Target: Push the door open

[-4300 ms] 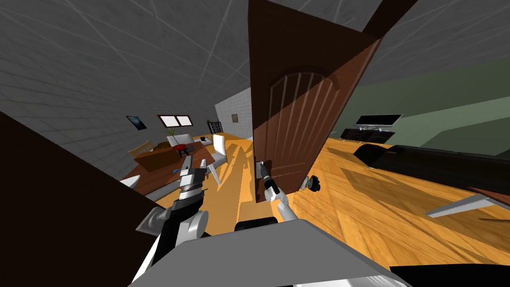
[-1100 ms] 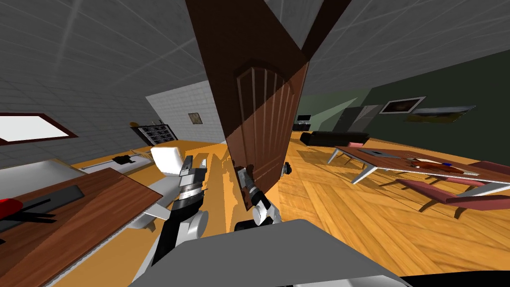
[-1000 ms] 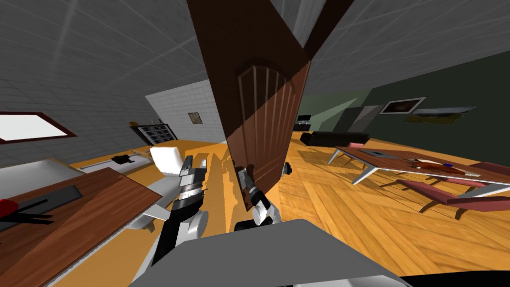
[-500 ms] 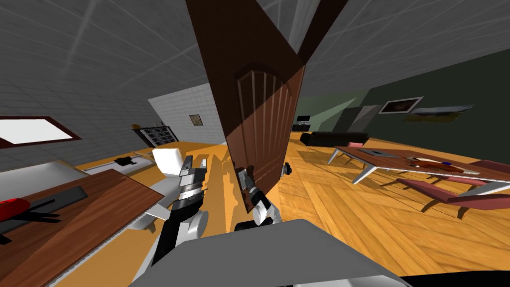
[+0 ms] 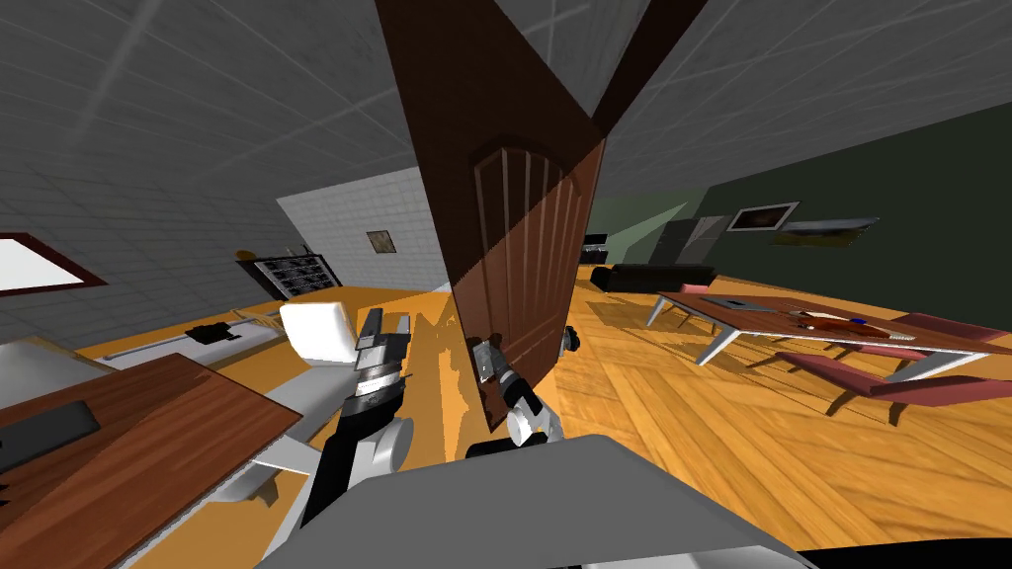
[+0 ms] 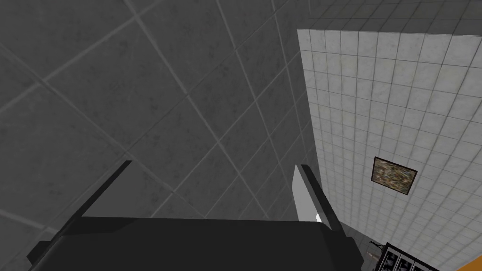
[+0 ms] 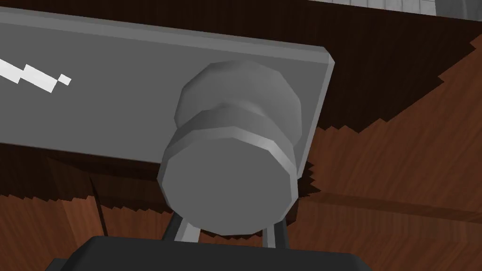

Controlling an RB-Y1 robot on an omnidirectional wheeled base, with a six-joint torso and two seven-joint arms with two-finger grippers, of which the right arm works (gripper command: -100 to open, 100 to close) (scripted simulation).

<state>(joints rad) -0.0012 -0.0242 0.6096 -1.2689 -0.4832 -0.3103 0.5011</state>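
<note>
A tall brown panelled door stands ajar straight ahead, seen almost edge-on. Its grey round knob sits on a grey plate low on the near face. My right gripper is at that knob. In the right wrist view its fingers rise close together under the knob, which hides their tips. A small dark round thing pokes out past the door's edge. My left gripper is raised left of the door, open and holding nothing, its fingers set wide apart.
A brown table and a white chair stand close on the left. To the right of the door are a long low table, reddish seats and a dark sofa, with orange wood floor between.
The whole head view has shifted as I moved: the left table and chair slid left and down. The door has swung further than 4.3 s ago. My right gripper stays at the knob.
</note>
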